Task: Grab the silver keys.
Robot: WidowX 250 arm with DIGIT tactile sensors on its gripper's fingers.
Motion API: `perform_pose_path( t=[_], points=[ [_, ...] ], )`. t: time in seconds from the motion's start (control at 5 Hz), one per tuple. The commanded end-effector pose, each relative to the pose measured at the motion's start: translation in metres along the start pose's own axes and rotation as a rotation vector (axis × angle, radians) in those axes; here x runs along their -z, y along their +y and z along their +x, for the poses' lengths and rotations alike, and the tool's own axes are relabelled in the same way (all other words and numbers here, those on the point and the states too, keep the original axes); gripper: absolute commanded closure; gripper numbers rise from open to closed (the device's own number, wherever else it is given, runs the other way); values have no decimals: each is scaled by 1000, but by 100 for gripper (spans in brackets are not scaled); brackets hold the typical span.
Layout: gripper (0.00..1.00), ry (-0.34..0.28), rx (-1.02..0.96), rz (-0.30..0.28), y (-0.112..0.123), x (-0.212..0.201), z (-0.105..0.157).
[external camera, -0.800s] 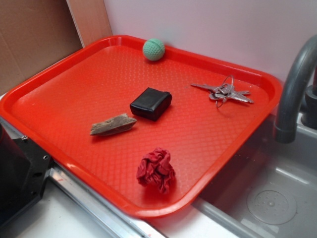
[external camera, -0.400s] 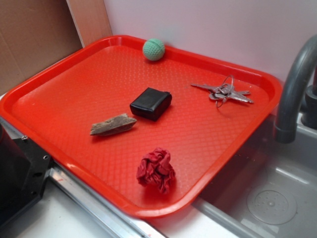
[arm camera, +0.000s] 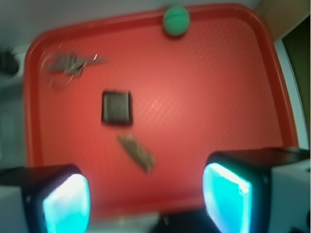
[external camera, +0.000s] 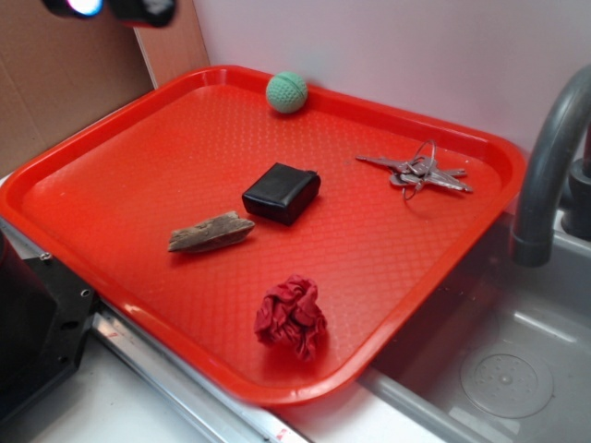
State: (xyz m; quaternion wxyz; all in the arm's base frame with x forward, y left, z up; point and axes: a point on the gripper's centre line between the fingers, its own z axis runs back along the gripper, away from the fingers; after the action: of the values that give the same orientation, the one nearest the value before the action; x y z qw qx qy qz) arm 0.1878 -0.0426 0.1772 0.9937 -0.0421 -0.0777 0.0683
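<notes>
The hand [external camera: 113, 7] shows only as a blurred dark sliver cut off by the top edge of the exterior view. In the wrist view its two fingers [arm camera: 65, 203] are cropped by the bottom edge, and the whole picture is smeared: the keys [arm camera: 68, 64] are a grey blur with no separate blades. The tap [external camera: 547, 175] runs off the right edge

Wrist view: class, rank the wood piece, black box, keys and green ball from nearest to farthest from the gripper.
1. Wood piece, just ahead of the gripper.
2. Black box, centre-left.
3. Keys upper left and green ball at top: too close to call.
</notes>
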Motion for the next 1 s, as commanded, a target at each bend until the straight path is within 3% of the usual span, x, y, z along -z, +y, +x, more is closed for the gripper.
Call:
perform_pose_path(
  t=[0.0,0.2,0.4,0.8],
  points=[
    [0,-94,-86,-100,-36,44,39],
    [0,-61,-13,-141,-66,59,49],
    [0,-34,47,-176,-80,72,58],
    [0,-34,47,-176,-80,72,58]
  ],
)
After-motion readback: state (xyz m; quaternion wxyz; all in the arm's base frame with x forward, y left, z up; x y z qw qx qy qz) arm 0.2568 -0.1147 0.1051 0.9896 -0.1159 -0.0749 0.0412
